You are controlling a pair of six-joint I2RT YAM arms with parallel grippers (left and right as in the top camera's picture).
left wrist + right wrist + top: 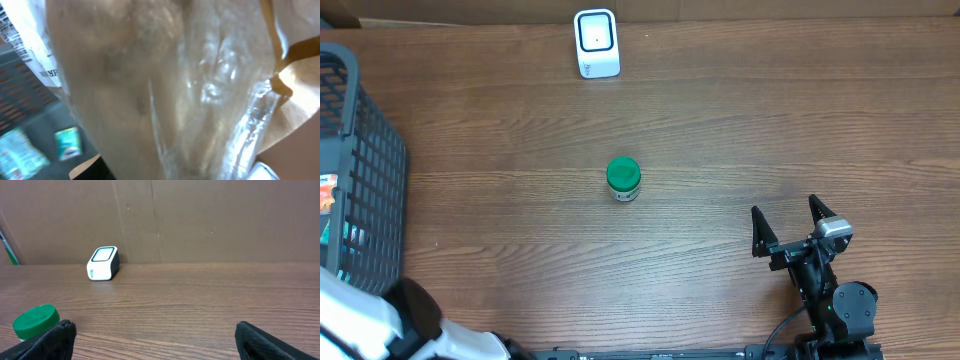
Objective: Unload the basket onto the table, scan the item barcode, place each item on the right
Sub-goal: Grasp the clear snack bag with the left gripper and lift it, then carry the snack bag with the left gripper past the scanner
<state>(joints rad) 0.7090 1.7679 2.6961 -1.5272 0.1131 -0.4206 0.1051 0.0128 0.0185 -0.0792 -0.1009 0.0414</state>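
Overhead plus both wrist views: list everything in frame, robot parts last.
white boxy barcode scanner: 1, white, far table edge, centre
small green-lidded jar: 1, green lid, upright, mid-table
dark plastic mesh basket: 1, dark grey, left edge
clear plastic bag: 1, transparent, fills left wrist view
teal packets: at least 2, blurred, below the bag
brown wooden table: 1, brown
right end effector: 1, black, open, empty, near right
left arm: 1, white, near left; its end effector not visible
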